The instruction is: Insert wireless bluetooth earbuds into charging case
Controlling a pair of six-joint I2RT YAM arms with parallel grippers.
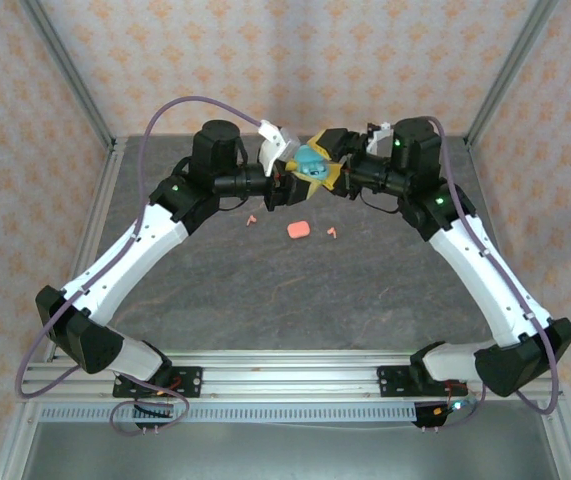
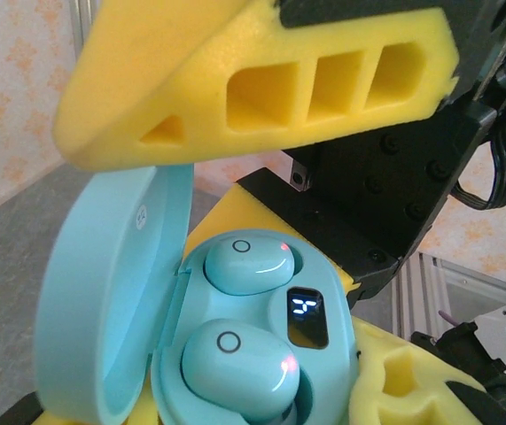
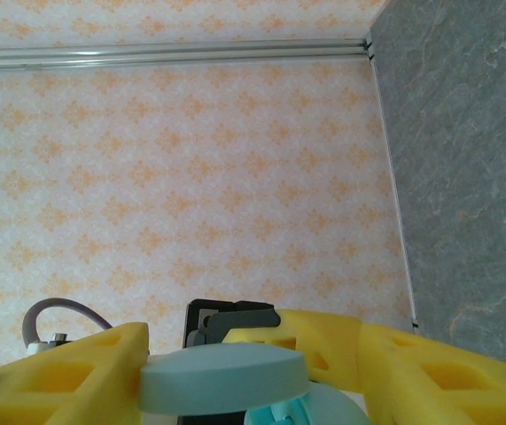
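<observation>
Grey stone-look table (image 1: 295, 300) lies bare across its near and middle stretch, hemmed by a metal frame (image 1: 75, 80) and patterned walls (image 1: 285, 50) on the left, right and far sides. The two arms reach in from the near corners and meet over the far middle, close to the far wall. The right gripper (image 1: 337, 165) is part open at the teal case (image 1: 312, 160) above the table, its yellow foam fingers (image 3: 66, 372) on either side of the open lid (image 3: 221, 379). The left gripper (image 1: 285, 172) has its fingers (image 2: 261, 80) mostly closed, one on either side of the case, holding it. A pink case (image 1: 298, 230) rests on the table just near of them, with one pink earbud (image 1: 251, 218) to its left and another (image 1: 331, 232) to its right, each apart from it. Two teal earbuds (image 2: 244, 264) sit in the teal case's wells, each showing a red light. A small display (image 2: 306, 317) beside them glows with white marks I cannot read
</observation>
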